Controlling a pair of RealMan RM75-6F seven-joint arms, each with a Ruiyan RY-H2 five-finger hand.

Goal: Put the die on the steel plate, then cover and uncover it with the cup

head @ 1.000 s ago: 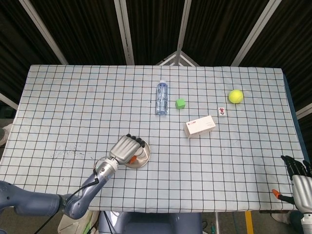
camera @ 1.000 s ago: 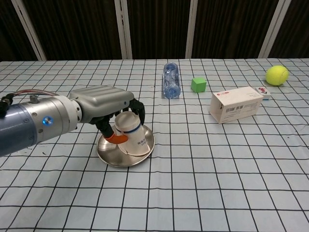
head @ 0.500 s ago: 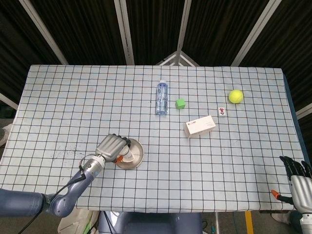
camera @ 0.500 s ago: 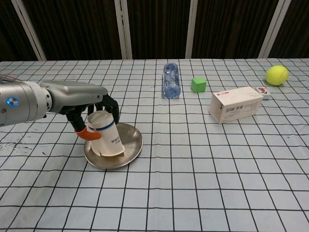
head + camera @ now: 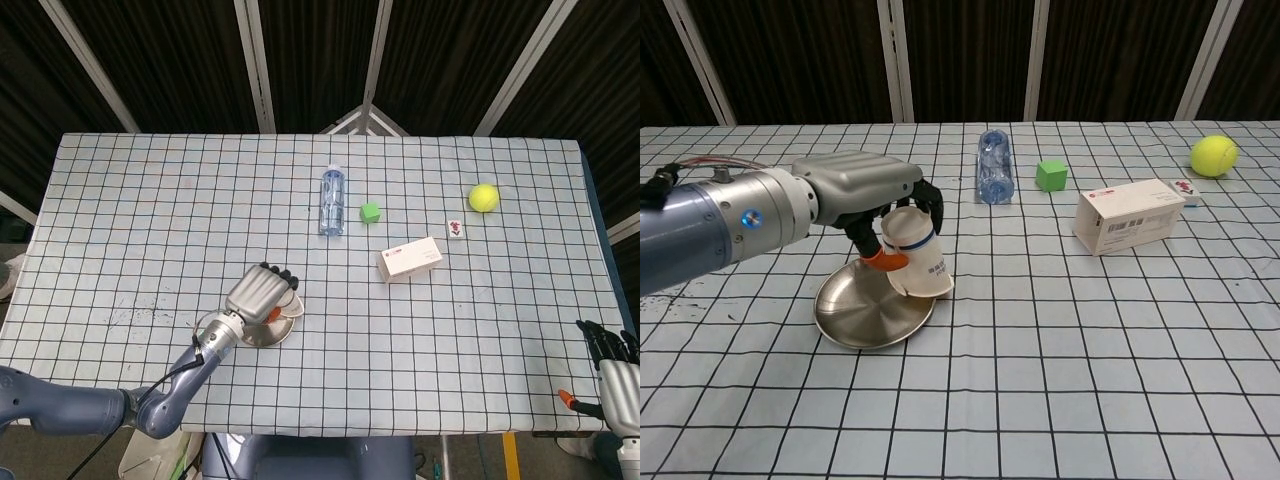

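Observation:
My left hand (image 5: 855,195) grips a white paper cup (image 5: 915,255) upside down and tilted, raised over the right rim of the steel plate (image 5: 855,320). The plate's dish shows nothing in it. In the head view the left hand (image 5: 258,292) covers most of the cup and part of the plate (image 5: 262,338). The green die (image 5: 1051,175) sits on the cloth far from the plate, to the right of the bottle, also visible as the green die (image 5: 370,212) in the head view. My right hand (image 5: 615,375) hangs off the table's near right corner, fingers apart and holding nothing.
A clear water bottle (image 5: 994,165) lies at the back centre. A white carton (image 5: 1130,215) lies to the right, with a small tile (image 5: 1185,187) and a tennis ball (image 5: 1213,155) beyond it. The checked cloth covers the whole table.
The plate slid a little to the left with the cup resting in it. The left hand has since lifted the cup up and to the right, off the dish.

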